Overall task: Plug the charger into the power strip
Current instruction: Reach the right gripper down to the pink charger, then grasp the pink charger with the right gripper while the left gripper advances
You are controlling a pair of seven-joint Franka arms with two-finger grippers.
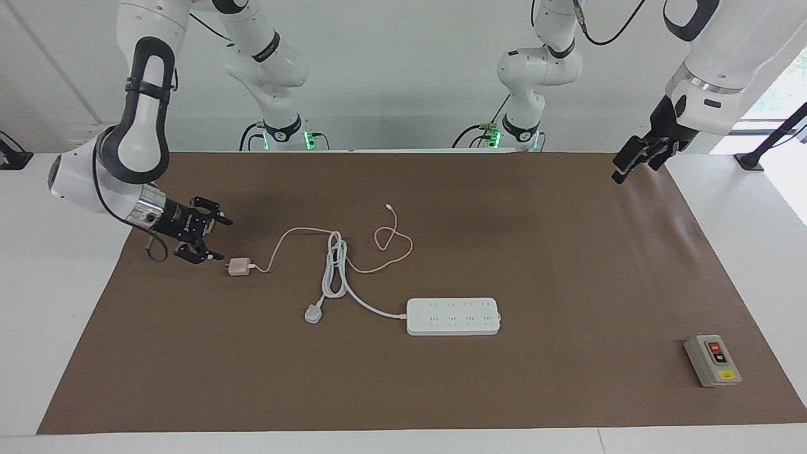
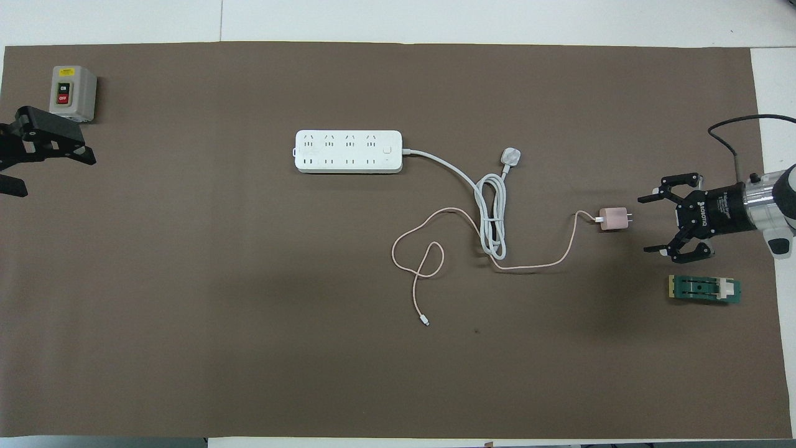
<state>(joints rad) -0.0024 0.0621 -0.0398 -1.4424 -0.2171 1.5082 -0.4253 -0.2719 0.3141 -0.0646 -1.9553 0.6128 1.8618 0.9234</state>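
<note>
Charger (image 1: 239, 267) lies on worktop (image 1: 567, 265) toward right arm's end, nearer robots than power strip (image 1: 452, 316), unplugged; cable loops past strip's cord; right end effector (image 1: 211, 238) just beside charger, fingers spread, not touching; left end effector (image 1: 637, 161) waits over worktop edge, fingers spread.
</note>
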